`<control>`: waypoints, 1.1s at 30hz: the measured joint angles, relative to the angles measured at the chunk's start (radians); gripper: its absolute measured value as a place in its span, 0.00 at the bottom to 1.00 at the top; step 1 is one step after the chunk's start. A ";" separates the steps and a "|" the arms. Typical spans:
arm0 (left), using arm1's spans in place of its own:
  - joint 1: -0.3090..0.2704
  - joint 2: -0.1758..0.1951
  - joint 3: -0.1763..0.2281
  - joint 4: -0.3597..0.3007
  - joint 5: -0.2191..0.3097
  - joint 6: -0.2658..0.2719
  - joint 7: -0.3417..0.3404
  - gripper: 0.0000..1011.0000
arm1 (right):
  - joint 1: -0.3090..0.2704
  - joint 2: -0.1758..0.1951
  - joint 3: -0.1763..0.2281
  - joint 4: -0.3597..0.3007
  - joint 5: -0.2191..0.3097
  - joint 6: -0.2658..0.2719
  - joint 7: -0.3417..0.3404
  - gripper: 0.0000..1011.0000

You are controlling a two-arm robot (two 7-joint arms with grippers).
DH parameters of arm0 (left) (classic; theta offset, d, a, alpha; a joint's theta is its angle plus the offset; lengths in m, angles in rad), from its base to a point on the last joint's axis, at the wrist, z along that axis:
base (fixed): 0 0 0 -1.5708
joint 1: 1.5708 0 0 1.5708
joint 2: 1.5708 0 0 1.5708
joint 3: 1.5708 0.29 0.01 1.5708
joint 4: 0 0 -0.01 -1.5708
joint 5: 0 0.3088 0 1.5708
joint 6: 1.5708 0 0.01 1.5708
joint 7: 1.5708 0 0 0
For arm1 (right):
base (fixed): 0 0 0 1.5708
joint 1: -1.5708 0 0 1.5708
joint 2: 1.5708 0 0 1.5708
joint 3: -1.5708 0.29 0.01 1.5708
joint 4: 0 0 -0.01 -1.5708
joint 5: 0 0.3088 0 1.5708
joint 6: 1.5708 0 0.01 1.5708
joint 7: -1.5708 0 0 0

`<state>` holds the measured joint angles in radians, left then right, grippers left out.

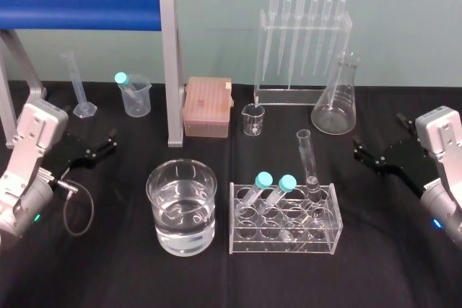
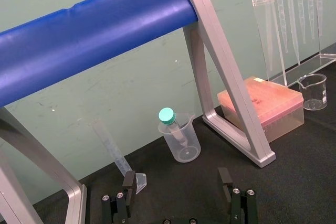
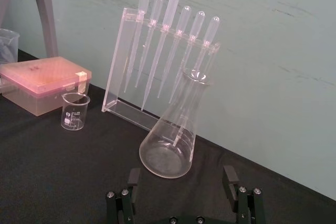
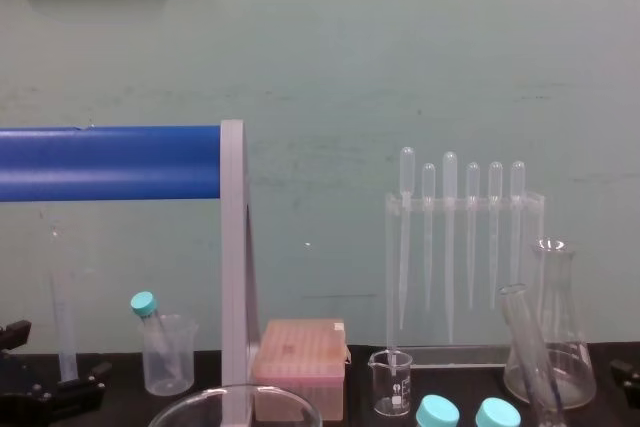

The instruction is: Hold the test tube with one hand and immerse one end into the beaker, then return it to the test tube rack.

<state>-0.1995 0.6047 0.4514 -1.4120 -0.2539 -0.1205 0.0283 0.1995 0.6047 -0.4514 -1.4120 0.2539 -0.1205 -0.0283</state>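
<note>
Surface: black cloth (image 1: 108, 265) under the rack (image 1: 238, 244).
Left gripper (image 2: 176, 182): far left of rack, fingers spread, empty.
Beaker (image 1: 181, 207): just left of rack, holding water.
Test tube (image 1: 307, 160): leaning in rack's back-right hole; light, stiff, slick, breakable; probably best pinched gently above rack.
Right gripper (image 3: 181, 177): right of rack, spread, empty.

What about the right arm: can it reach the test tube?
Likely yes. The test tube stands at the right end of the rack, and the open right gripper sits beside it, bare table between.

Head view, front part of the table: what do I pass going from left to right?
The left gripper → beaker → two teal-capped tubes → test tube → right gripper.
</note>
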 joint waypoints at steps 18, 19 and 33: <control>0.000 0.000 0.000 0.000 0.000 0.000 0.000 0.99 | -0.008 0.005 0.031 -0.025 0.039 -0.003 0.034 0.99; 0.000 0.000 0.000 0.000 0.000 0.000 0.000 0.99 | -0.015 0.009 0.049 -0.043 0.064 -0.009 0.054 0.99; 0.000 0.000 0.000 0.000 0.000 0.000 0.000 0.99 | -0.080 0.071 0.147 -0.237 0.307 -0.122 0.379 0.99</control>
<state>-0.1995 0.6047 0.4514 -1.4120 -0.2539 -0.1205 0.0283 0.1195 0.6757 -0.3047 -1.6494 0.5605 -0.2426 0.3509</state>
